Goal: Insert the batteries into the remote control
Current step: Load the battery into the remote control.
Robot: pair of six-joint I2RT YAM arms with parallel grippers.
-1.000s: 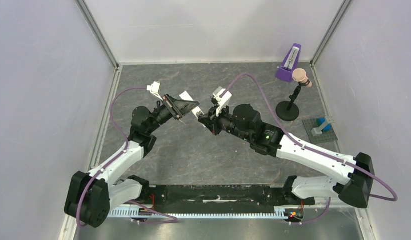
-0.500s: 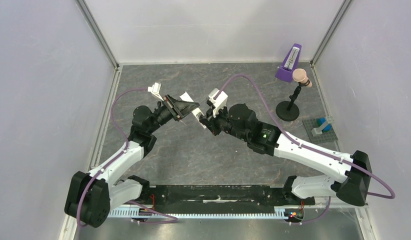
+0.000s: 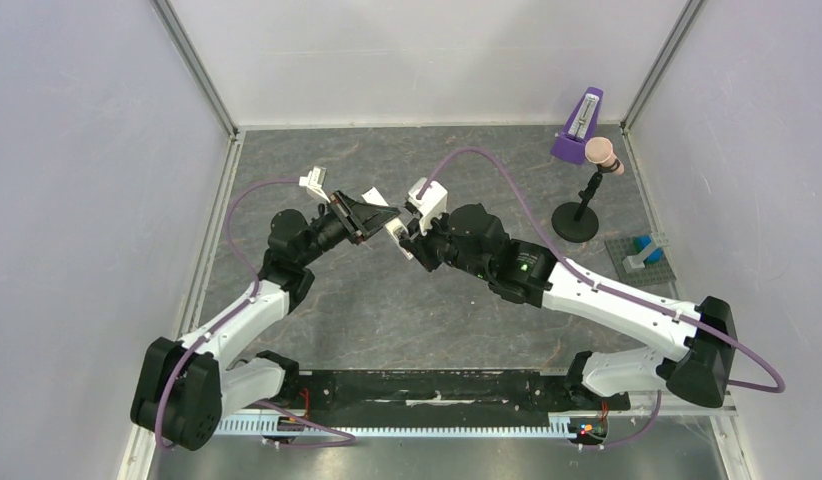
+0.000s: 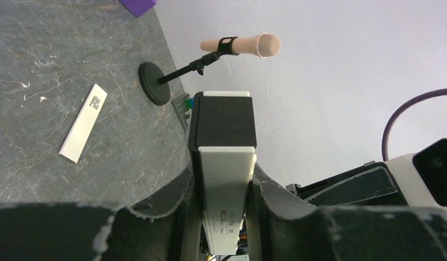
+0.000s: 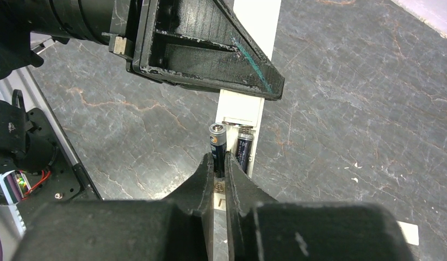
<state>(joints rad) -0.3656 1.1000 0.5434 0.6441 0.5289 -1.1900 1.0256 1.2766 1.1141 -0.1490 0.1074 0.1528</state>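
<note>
Left tool (image 4: 223,191) is clamping the remote (image 4: 224,163); right tool (image 5: 220,163) is pinching one battery (image 5: 217,142) at its bay, other battery (image 5: 243,152) already sitting inside; cover (image 4: 84,123) is lying off.

1. Setting: a robotics lab test cell, purpose-built bench rig.
2. Enclosure: plain pale lilac wall panels (image 3: 87,150) on three sides, joined by bare aluminium corner posts (image 3: 195,65).
3. Work surface: grey marbled tabletop (image 3: 387,310). A white-and-black jointed left arm (image 3: 232,320) and a matching right arm (image 3: 607,305) are mounted at its near edge, by a black mounting rail (image 3: 427,385).
4. Wiring left exposed: purple cables (image 3: 474,151) loop along the arms, and a white slotted cable duct (image 3: 437,431) runs below the rail.
5. Mixed props at the right rear: purple wedge-shaped metronome (image 3: 577,135), beige microphone (image 3: 602,152) on a black round-footed stand (image 3: 575,222), and a grey studded plate (image 3: 659,270) carrying blue bricks (image 3: 642,245).
</note>
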